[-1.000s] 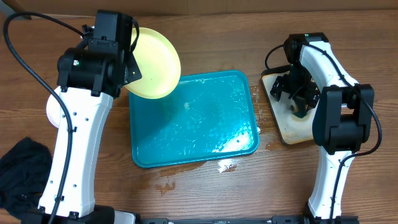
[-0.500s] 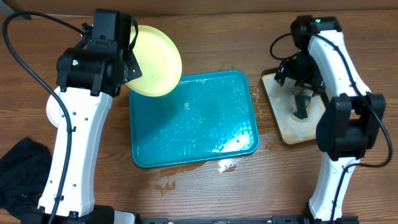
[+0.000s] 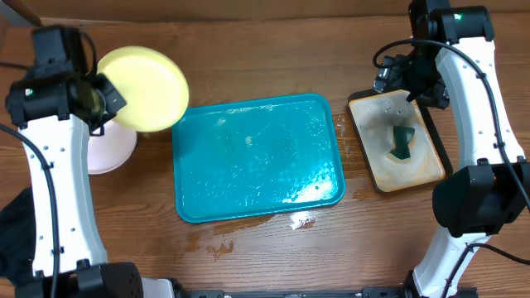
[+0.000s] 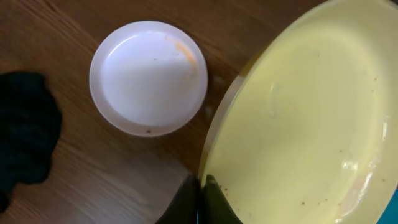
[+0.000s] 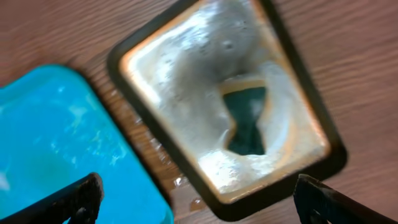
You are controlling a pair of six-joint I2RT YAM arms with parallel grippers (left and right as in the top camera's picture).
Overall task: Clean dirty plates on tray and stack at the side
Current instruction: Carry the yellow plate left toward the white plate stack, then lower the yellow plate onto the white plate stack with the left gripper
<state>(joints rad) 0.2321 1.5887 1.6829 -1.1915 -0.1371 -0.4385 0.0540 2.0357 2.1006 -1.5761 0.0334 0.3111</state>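
Gripped the pale yellow plate point(image 3: 145, 88) by its rim in the clenched left gripper point(image 4: 202, 199), beside the turquoise tray's point(image 3: 257, 165) far left corner. Caught only from the left wrist: an orange smear on the white plate point(image 4: 148, 78) below. Hung the right gripper point(image 5: 198, 200) wide open, empty, above the soapy tray point(image 5: 339, 155) and its sponge point(image 5: 245, 121).

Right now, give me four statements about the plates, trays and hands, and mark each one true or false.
1. The left hand grips the yellow plate by its rim. True.
2. A plate lies on the blue tray. False: the tray is wet and holds no plate.
3. The right hand holds the green sponge. False: the hand is open and the sponge lies in the soapy tray.
4. A white plate sits on the table, off the blue tray. True.
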